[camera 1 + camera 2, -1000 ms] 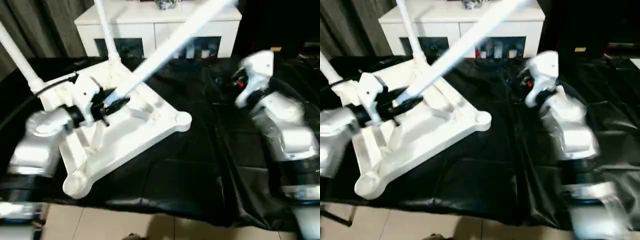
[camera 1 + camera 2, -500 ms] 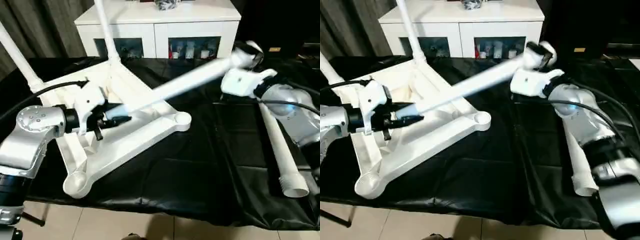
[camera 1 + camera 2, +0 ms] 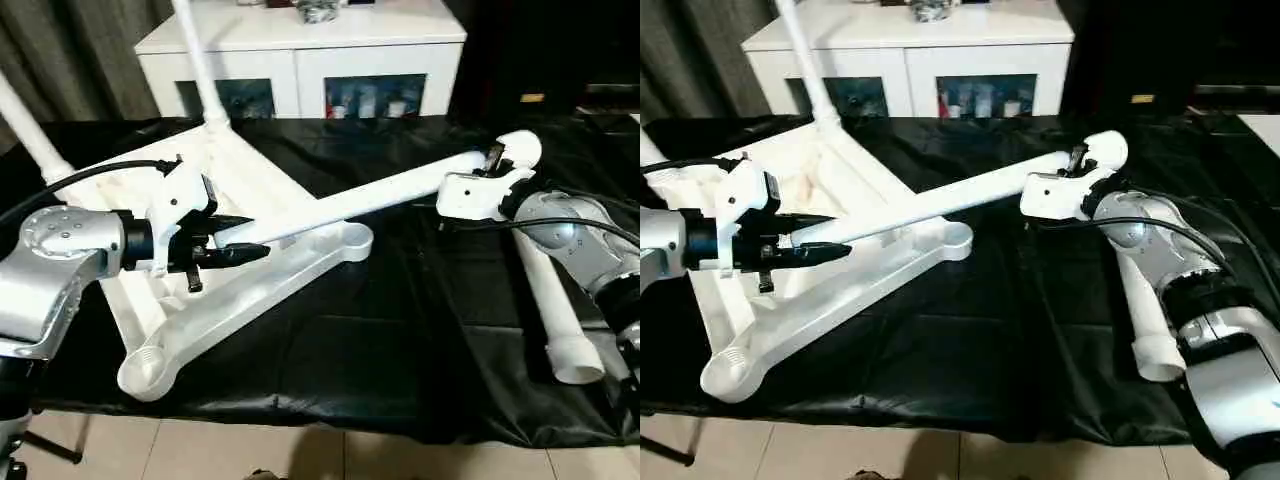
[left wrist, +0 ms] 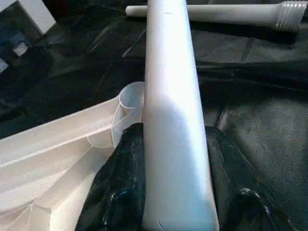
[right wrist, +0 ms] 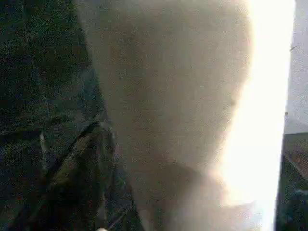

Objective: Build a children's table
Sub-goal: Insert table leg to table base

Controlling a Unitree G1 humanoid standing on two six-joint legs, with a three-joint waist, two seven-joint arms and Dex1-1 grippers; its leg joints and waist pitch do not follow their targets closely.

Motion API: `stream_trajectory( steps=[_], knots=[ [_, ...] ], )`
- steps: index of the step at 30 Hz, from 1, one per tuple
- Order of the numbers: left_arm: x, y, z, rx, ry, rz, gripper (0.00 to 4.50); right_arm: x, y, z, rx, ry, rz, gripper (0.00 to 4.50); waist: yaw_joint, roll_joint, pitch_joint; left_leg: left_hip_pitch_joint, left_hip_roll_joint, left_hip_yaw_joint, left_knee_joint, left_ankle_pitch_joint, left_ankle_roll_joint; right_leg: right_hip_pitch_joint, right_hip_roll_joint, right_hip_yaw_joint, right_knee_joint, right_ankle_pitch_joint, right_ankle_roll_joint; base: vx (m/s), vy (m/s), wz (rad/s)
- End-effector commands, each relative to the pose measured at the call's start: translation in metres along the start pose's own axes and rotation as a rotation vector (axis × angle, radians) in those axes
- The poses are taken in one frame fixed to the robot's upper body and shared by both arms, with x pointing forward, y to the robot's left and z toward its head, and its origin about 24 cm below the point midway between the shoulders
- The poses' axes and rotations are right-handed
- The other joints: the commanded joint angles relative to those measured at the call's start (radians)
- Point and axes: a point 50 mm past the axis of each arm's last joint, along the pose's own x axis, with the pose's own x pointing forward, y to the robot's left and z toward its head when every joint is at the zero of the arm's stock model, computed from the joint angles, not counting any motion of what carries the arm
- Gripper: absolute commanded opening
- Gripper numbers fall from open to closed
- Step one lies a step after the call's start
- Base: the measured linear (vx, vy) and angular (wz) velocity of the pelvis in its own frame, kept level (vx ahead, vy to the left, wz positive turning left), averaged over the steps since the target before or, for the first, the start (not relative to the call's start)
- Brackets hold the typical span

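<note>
Two legs (image 3: pixel 205 75) stand screwed into your upturned tabletop (image 3: pixel 270 290); left gripper (image 3: pixel 245 252) clamps the third leg (image 3: pixel 370 197), right gripper (image 3: pixel 492 160) unclear; fourth leg (image 3: pixel 555 310) lies loose

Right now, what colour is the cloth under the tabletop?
Black, slightly glossy cloth; it shows best in the left eye view, under the upturned white tabletop.

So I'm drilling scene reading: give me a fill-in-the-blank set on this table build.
1. The tabletop lies with its ribbed side facing ____.
2. The left gripper is shut on a white ____.
3. A loose leg lies on the ____ cloth.
4. Legs already standing in the tabletop: ____.

Missing: up; leg; black; two
</note>
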Motion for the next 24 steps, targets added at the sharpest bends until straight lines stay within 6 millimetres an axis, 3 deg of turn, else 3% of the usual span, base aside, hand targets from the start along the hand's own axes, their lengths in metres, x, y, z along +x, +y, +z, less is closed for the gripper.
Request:
stream_trajectory(
  steps=[1,8,10,19,24],
  knots=[
    [-0.008,0.003,0.010,0.031,-0.036,0.023,1.37,0.003,-0.003,0.004,0.022,-0.028,0.001,3.26,-0.003,-0.017,-0.067,0.026,0.034,-0.020,-0.065,-0.323,0.023,0.046,-0.038,0.032,-0.071,-0.239,-0.259,0.000,0.000,0.00],
    [-0.015,0.016,0.010,0.063,-0.043,0.141,1.37,0.002,0.002,0.004,0.063,-0.048,0.021,2.77,-0.012,-0.017,-0.067,0.026,0.034,-0.022,-0.065,-0.356,0.020,0.043,-0.038,0.031,-0.075,-0.266,-0.252,0.000,0.000,0.00],
    [-0.021,0.025,0.012,0.056,-0.075,0.200,1.93,0.003,0.003,0.003,0.085,-0.049,0.024,2.55,-0.012,-0.015,-0.068,0.027,0.032,-0.022,-0.064,-0.355,0.022,0.042,-0.038,0.032,-0.073,-0.264,-0.253,0.000,0.000,0.00],
    [-0.072,0.057,0.018,-0.035,-0.309,0.456,2.80,0.002,0.012,0.000,0.175,-0.036,0.045,1.76,-0.013,-0.016,-0.070,0.025,0.033,-0.022,-0.063,-0.353,0.023,0.043,-0.036,0.030,-0.066,-0.219,-0.276,0.000,0.000,0.00],
    [-0.067,0.053,0.010,-0.056,-0.305,0.417,3.23,0.003,0.014,0.001,0.190,-0.043,0.041,1.32,-0.007,-0.017,-0.067,0.030,0.037,-0.022,-0.066,-0.379,0.020,0.038,-0.040,0.031,-0.070,-0.265,-0.269,0.000,0.000,0.00]
  ],
)
